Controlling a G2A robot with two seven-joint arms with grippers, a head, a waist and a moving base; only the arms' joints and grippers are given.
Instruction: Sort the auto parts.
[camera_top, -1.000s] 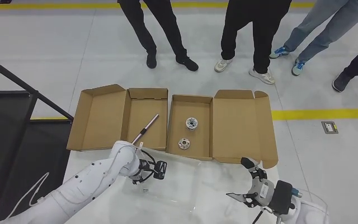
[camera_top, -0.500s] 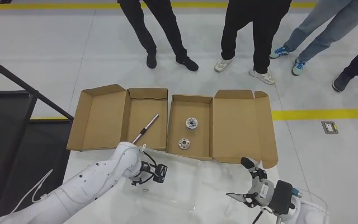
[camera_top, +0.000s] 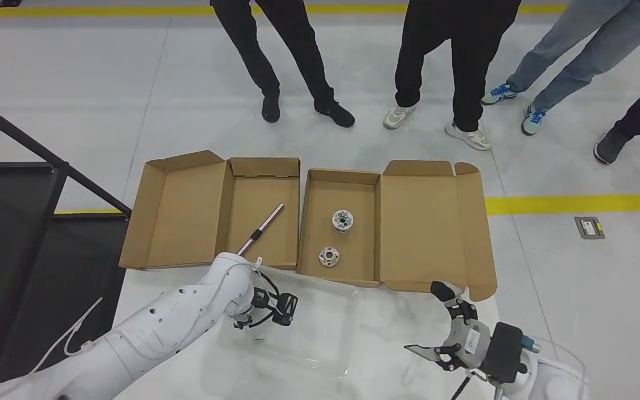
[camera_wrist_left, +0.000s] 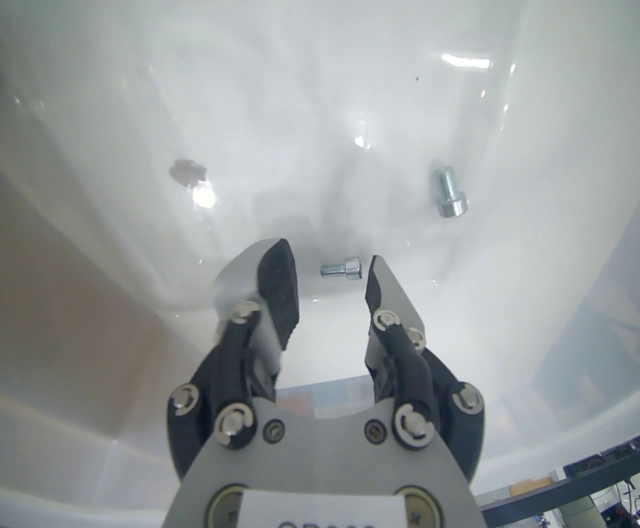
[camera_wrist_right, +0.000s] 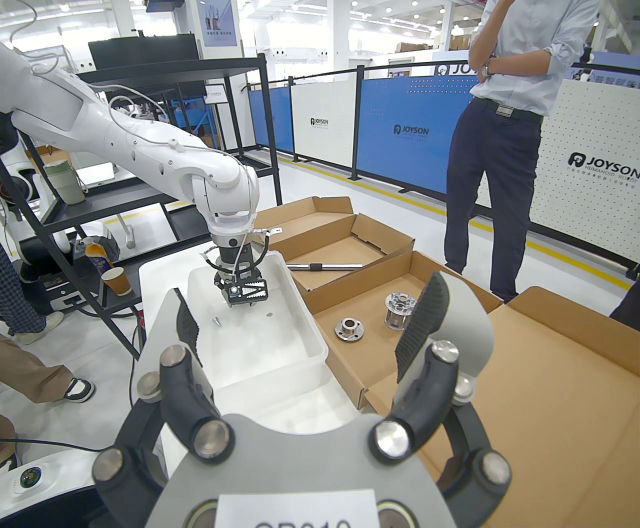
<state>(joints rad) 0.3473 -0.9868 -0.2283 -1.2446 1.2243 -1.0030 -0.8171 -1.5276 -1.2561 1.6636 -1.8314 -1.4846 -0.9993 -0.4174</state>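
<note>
The floor (camera_top: 150, 100) is pale grey and smooth, with a soft sheen under bright, even light. A yellow line (camera_top: 120, 10) crosses it far beyond the table (camera_top: 400, 325). A second line (camera_top: 560, 204) shows on either side of the table, with a small metal plate (camera_top: 590, 227) set in the floor near it on the right. A black rack (camera_wrist_right: 225, 67) stands past the table's left edge. It holds a lidded green mug (camera_wrist_right: 62, 182) on one shelf and a paper cup (camera_wrist_right: 116, 282) lower down. Behind the far edge stand blue and white panels (camera_wrist_right: 400, 115) on black posts, and a white pegboard (camera_wrist_right: 585, 110) to their right.
</note>
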